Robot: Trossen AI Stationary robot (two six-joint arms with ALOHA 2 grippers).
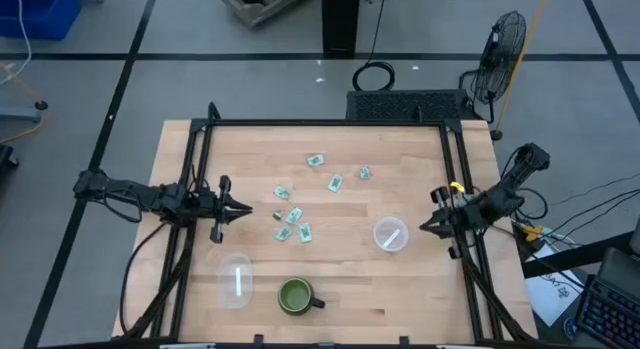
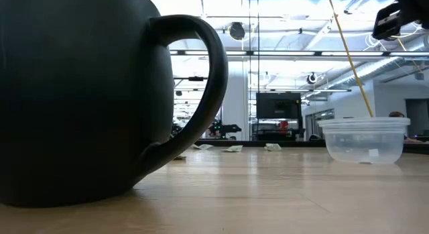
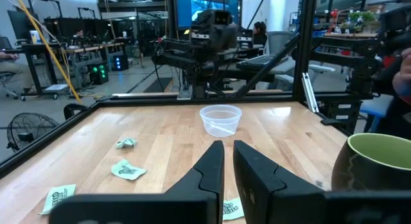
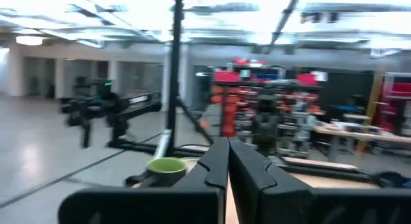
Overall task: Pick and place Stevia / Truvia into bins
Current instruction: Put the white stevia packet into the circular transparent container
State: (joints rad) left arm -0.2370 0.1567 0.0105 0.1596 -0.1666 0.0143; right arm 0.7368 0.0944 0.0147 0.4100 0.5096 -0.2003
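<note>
Lying scattered between the two grippers, the Stevia / Truvia packets (image 1: 318, 161) are tiny flat paper rectangles, pale green and white, some crumpled; about eight sit on the bare wood just ahead of the left gripper (image 1: 243, 210). That gripper hovers at the left edge of the surface (image 1: 400, 279), its dark fingers nearly together with a thin gap and nothing between them. Below it in the overhead view stands one clear plastic bin (image 1: 237, 280), rectangular with rounded corners and thin-walled, with a dark green glazed mug (image 1: 296, 296) beside it. The second bin (image 1: 391, 234) sits just in front of the right gripper (image 1: 424, 227), whose fingers are pressed together, empty, at the right edge.

From above, each bin shows a pale strip inside. The low view hides most of that behind the mug's bulk, yet reveals the second bin's ribbed rim. The left wrist view shows printed lettering on the nearest packets, which the overhead view cannot resolve.
</note>
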